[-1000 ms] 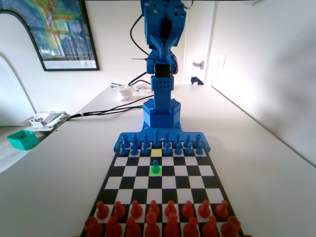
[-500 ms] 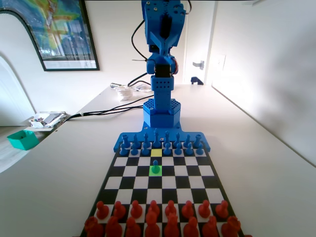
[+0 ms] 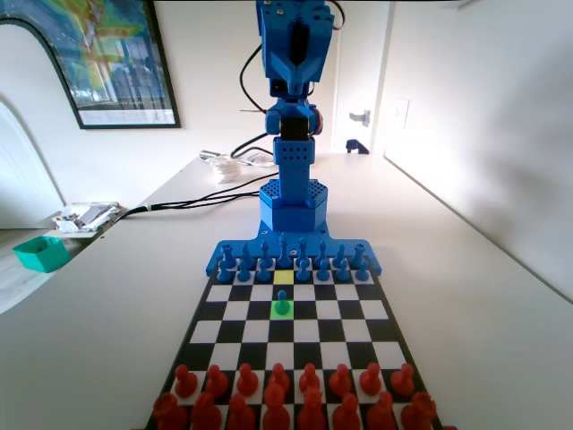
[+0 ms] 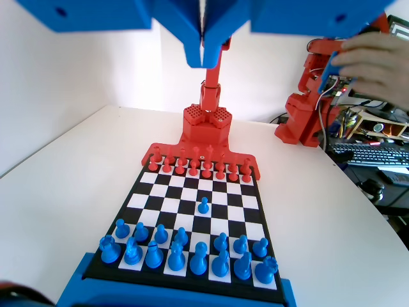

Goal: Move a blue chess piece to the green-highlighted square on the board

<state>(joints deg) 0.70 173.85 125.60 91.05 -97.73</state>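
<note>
White tabletop carried the board (image 3: 358, 330). At its centre the blue chess piece (image 3: 282, 305), small, round-headed and flare-based, stood upright on the green-highlighted square (image 3: 274, 313). At 12 o'clock in the wrist view, the gripper (image 4: 203, 59) hung pressed together, empty.

White table (image 3: 466, 296) carries board (image 3: 240, 311), black cables (image 3: 192, 199); green tray (image 3: 41, 253) sits off it.

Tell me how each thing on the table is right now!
blue chess piece: upright on the green square, nothing holding it.
green-highlighted square: has the pawn on it.
yellow square: bare.
gripper: raised high above the board, jaws shut, holding nothing.
other blue pieces: upright in their rows.
red pieces: upright in their rows.
</note>
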